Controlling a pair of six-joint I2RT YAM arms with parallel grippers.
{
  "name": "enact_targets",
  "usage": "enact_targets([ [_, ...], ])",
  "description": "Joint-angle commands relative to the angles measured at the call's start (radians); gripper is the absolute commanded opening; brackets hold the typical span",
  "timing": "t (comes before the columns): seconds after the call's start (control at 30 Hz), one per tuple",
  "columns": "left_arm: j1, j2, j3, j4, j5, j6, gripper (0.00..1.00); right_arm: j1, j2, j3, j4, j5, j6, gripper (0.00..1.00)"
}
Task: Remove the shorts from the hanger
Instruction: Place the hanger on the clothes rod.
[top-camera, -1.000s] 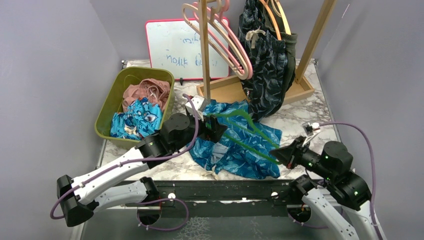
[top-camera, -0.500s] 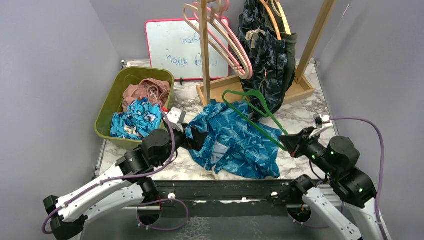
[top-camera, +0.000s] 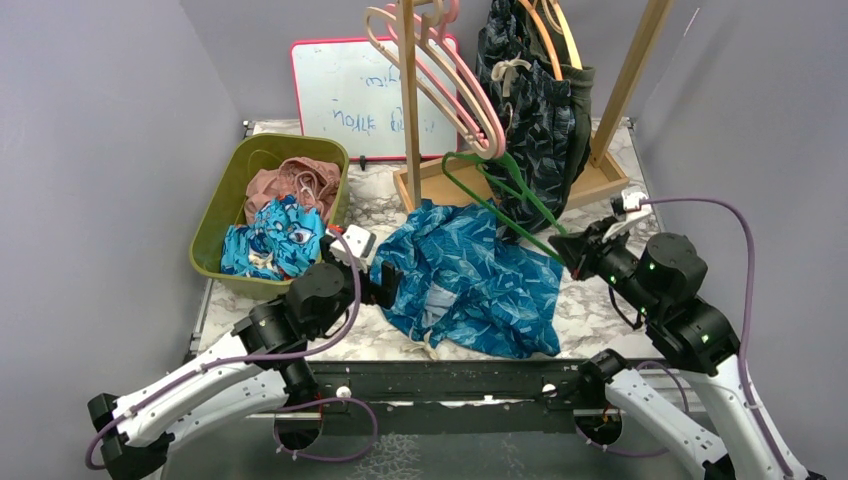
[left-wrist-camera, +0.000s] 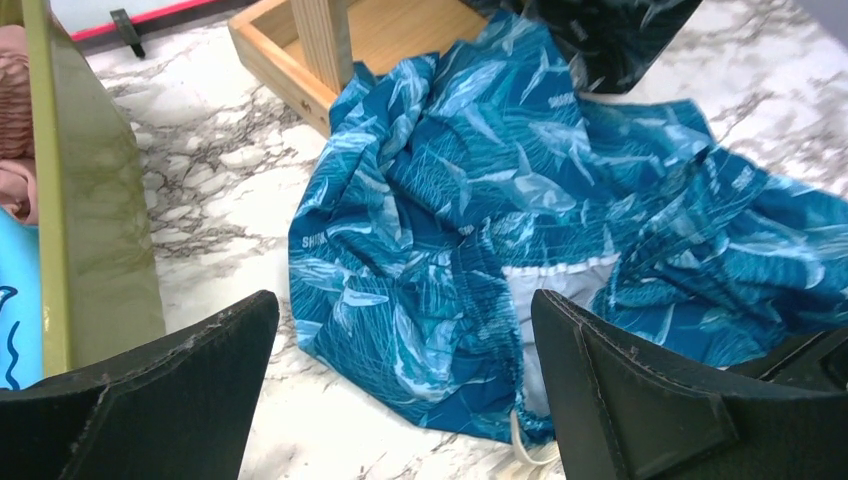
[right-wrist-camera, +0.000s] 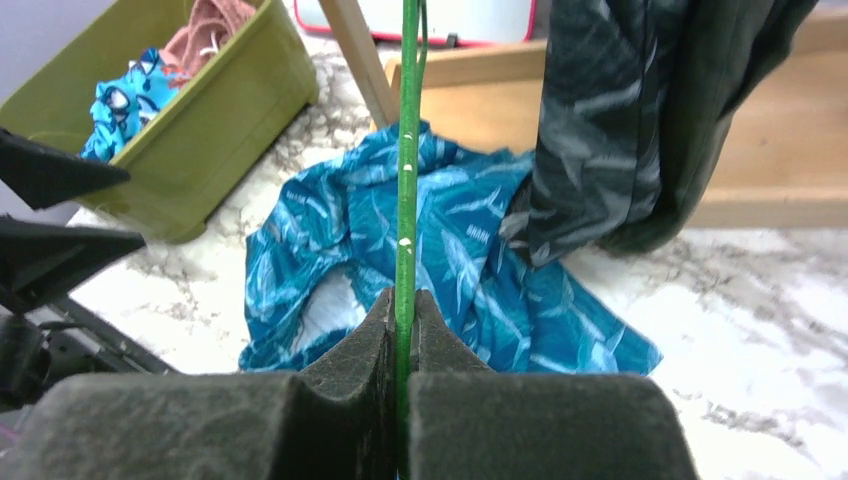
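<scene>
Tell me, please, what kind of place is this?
Probably a robot test booth staged as a laundry corner: a marble table, a wooden clothes rack, and a green bin of shorts.

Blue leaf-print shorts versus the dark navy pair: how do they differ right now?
The blue leaf-print shorts lie crumpled on the table, off any hanger; the dark navy shorts hang from the wooden rack. The blue pair is bright and spread wide; the navy pair is near-black and draped narrow. Both carry a pale leaf-like print and a drawstring.
</scene>
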Motion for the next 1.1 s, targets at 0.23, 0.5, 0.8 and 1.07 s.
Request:
enact_targets([
  [0.23,0.002,-0.065,-0.025,-0.046,-0.107,-0.027,0.99,-0.002,0.139,0.162,0.202,0.142,-0.141,0.01],
  [0.5,0.002,-0.221,-0.085,-0.011,-0.092,-0.035,0.99,-0.002,0.22,0.233,0.302,0.105,-0.158,0.01],
  [0.8,0.003,-0.099,-0.05,-0.034,-0.065,-0.043,0.99,-0.002,0.331,0.354,0.383,0.085,-0.151,0.01],
  [1.07,0.003,-0.075,-0.061,-0.034,-0.079,-0.072,0.99,-0.002,0.435,0.457,0.393,0.071,-0.15,0.01],
])
